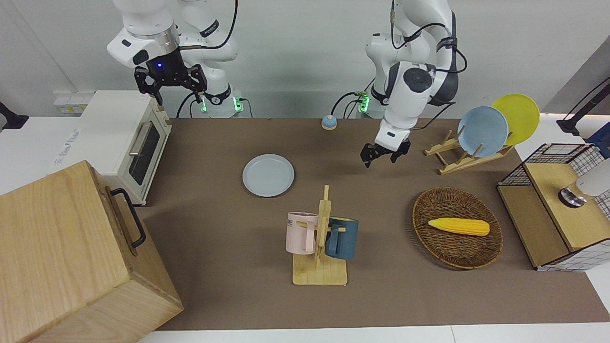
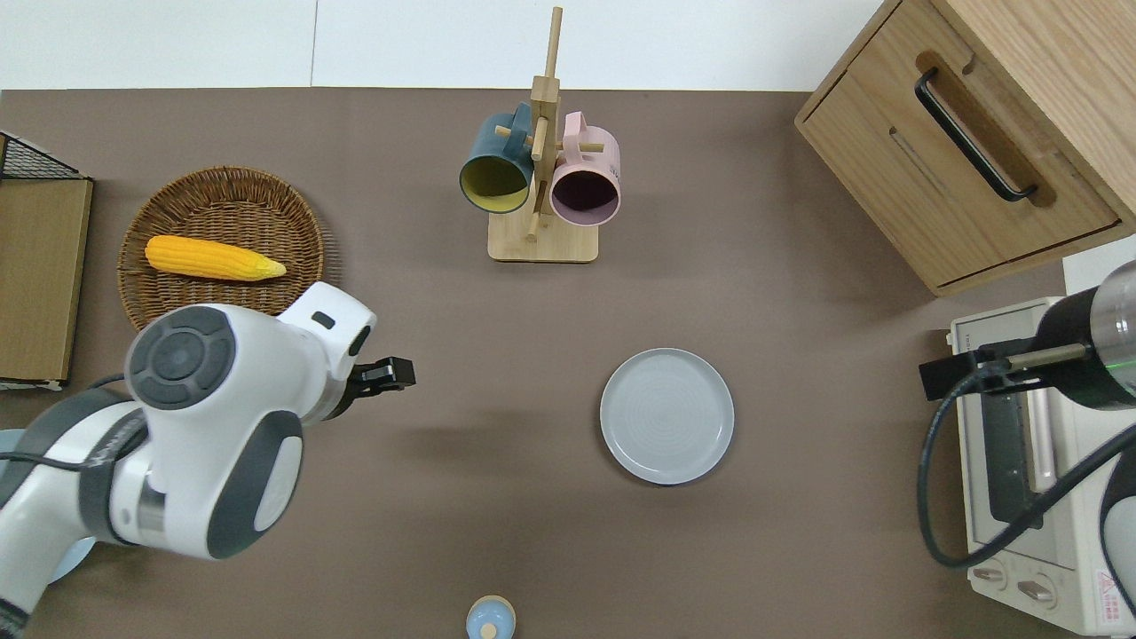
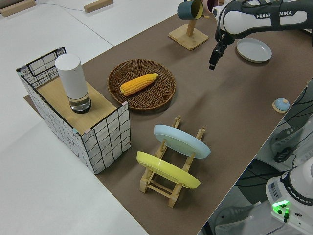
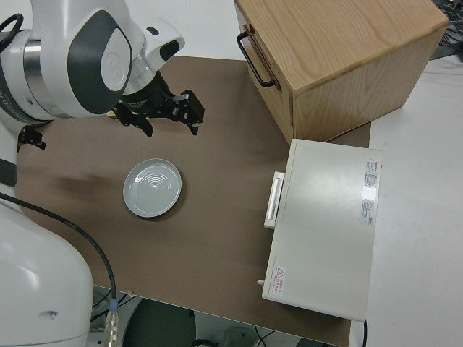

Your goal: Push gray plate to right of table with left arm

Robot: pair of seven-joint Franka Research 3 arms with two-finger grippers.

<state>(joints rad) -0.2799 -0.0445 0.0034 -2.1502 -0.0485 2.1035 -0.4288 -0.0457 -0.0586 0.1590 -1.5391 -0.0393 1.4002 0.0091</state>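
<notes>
Gray plate (image 1: 268,175), round, shallow, pale, low-rimmed: lies flat on the matte brown table (image 1: 214,143), about mid-depth, somewhat toward the right arm's end, with bare cover between it and the white toaster oven (image 1: 128,138). Right gripper (image 1: 170,90) parked, claw spread. Wooden mug rack (image 1: 321,238) with a pink and a blue mug stands farther from the robots than the plate, a little toward the left arm's end. Left gripper (image 1: 381,158), black claw spread, holds nothing; it hangs in the air over bare table between plate and round wicker basket (image 1: 419,205), well apart from the plate. Risks, as I judge them, if another push is wanted: a long reach back could swing the forearm close to the rack; a fingertip set too high may ride over the low rim; off-centre contact would spin the plate rather than slide it; too long a stroke would run it into the oven.
</notes>
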